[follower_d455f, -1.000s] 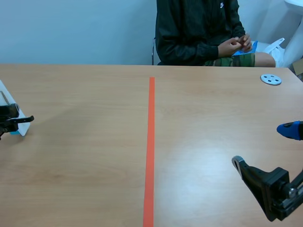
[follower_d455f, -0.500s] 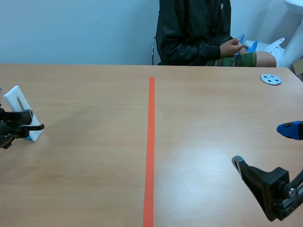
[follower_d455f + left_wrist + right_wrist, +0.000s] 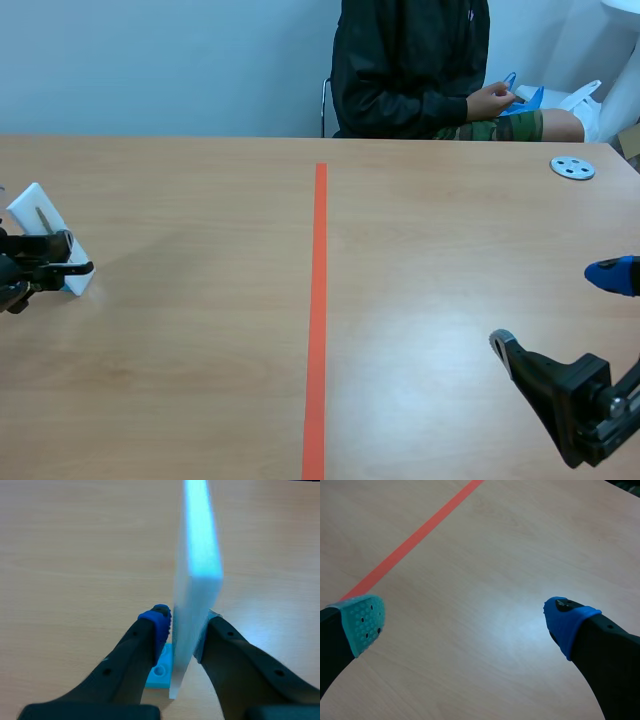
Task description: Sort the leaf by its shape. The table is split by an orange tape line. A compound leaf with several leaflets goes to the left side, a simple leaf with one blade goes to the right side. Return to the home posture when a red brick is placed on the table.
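At about nine o'clock on the table (image 3: 200, 330), well left of the orange tape line (image 3: 318, 300), the left tool (image 3: 185, 627) was clamped on a white card (image 3: 40, 212) that stood upright on a small blue base (image 3: 160, 672), one finger pressed against each face. By my reading the sort was mid-way at best. The card was already on the compound-leaf side, but it had not been let go, and whether that side was the correct one could not be judged. The card's face carried only a thin dark mark (image 3: 39, 220), slanting and too small to tell as one blade or several leaflets. In the left wrist view the card was edge-on, a thick, pale slab with a bluish sheen, so nothing of its face showed there (the base looked like a studded toy-brick plate, blue rather than red). What was left, as I judged it, was either to release the card where it stood or to carry it across the line toward three o'clock, depending on the leaf. No red brick was on the table, so nothing called for the home posture. The right tool (image 3: 467, 622) hung at about five o'clock with its fingers wide apart and nothing between them. A small grey disc (image 3: 572, 168) lay near two o'clock, and a person (image 3: 410, 70) sat across the table at twelve o'clock.
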`<state>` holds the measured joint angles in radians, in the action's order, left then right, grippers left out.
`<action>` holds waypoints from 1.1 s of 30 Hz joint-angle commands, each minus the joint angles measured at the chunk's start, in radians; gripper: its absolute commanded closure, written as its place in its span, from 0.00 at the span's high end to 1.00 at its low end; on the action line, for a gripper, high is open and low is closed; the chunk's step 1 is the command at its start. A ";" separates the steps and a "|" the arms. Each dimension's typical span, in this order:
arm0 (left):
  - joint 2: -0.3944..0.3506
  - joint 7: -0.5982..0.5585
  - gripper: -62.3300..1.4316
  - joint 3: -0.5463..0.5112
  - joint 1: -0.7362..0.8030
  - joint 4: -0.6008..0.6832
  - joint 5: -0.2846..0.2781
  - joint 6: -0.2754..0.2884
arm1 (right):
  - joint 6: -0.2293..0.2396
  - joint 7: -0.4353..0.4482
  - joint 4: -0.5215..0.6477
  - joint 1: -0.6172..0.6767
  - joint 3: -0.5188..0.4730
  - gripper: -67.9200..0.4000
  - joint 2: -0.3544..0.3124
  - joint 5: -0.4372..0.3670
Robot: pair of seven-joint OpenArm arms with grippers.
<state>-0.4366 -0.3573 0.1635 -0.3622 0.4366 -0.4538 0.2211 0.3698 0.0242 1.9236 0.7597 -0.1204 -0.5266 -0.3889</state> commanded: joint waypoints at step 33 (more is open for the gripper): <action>-0.185 0.106 0.89 -0.275 0.459 0.877 -0.157 0.180 | -0.004 0.015 0.003 -0.011 -0.003 1.00 -0.010 -0.006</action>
<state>-0.6128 -0.2462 -0.0994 0.0921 1.2999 -0.6033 0.3939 0.3702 0.0242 1.9236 0.7597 -0.1204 -0.5270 -0.3885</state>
